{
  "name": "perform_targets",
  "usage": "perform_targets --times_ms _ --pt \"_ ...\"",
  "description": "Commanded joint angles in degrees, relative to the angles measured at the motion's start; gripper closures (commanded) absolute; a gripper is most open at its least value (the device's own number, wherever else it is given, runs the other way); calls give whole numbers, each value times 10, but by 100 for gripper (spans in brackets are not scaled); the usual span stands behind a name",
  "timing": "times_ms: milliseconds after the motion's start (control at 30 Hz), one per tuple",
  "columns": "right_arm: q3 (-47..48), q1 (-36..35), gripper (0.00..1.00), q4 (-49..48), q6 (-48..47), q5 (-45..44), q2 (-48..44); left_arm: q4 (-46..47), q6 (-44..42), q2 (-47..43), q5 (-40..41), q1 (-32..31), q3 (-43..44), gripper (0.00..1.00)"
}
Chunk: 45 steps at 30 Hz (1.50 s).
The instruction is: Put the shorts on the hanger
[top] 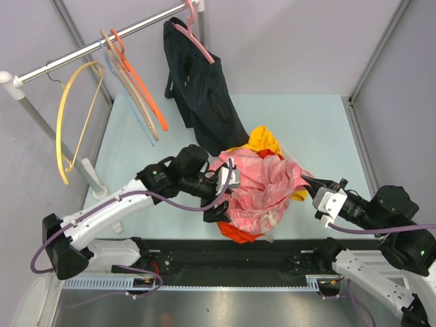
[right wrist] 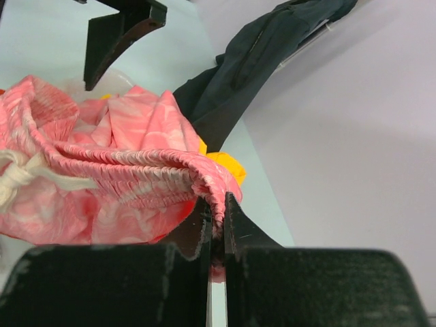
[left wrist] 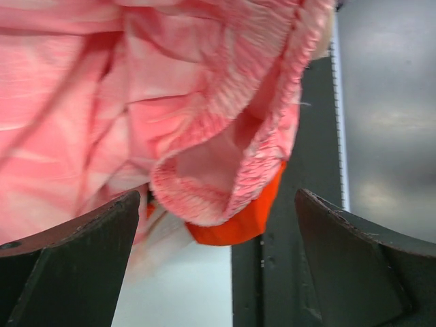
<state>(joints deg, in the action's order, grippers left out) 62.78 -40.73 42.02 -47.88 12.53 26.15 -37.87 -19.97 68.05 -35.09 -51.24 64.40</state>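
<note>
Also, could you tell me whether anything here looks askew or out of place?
Yes: the black garment hangs lopsided from the pink hanger, its lower end trailing down to the table.

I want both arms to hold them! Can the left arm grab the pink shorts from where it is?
Probably yes. The left gripper is open, and the shorts hang right in front of it with nothing in between.

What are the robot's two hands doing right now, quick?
Left gripper: open, right by the pink shorts.
Right gripper: closed on the pink shorts' waistband.
</note>
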Motion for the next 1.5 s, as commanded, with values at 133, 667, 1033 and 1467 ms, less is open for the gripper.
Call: perform_targets --times_ms 133,667,1033,1467 --pt "11 2 100 14 -14 -4 -9 65 50 30 -52 -23 -40 0" --pt "9 10 100 -166 102 -188 21 -35 48 -3 105 32 172 100" --pt "103 8 100 -455 71 -217 144 42 -32 -19 325 31 408 100" --pt "332 8 100 -379 60 -77 241 89 -119 1 296 27 560 100"
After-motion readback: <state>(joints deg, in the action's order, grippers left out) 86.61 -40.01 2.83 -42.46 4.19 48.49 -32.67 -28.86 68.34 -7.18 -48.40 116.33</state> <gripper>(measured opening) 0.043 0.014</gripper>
